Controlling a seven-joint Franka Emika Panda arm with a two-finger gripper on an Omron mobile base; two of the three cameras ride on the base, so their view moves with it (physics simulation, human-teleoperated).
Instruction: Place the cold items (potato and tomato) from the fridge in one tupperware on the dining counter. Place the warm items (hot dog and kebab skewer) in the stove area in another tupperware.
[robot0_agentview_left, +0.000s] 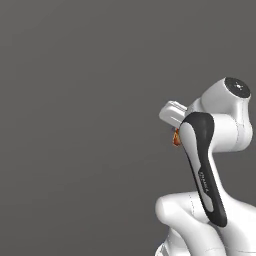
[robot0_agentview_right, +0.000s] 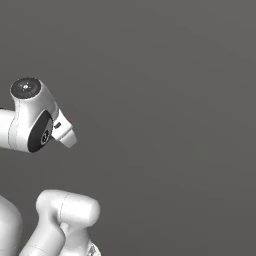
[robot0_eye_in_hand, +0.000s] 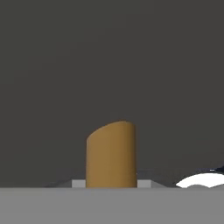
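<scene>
In the hand view an orange-brown, round-ended piece that looks like the hot dog (robot0_eye_in_hand: 110, 155) rises straight up from the bottom edge, between the fingers of my gripper (robot0_eye_in_hand: 111, 184). The gripper is shut on it, and only its upper end shows. In the left base view a small orange and red bit of the hot dog (robot0_agentview_left: 176, 138) peeks out beside the dark arm link, just under the white hand. The arm is folded up high and close to the base. The potato, tomato, kebab skewer and tupperware are out of view.
A plain dark grey surface (robot0_agentview_left: 75, 125) forms the whole background ahead of the arm, and the same grey surface (robot0_agentview_right: 165, 125) lies behind it in the right base view. No counter edge or container is in sight.
</scene>
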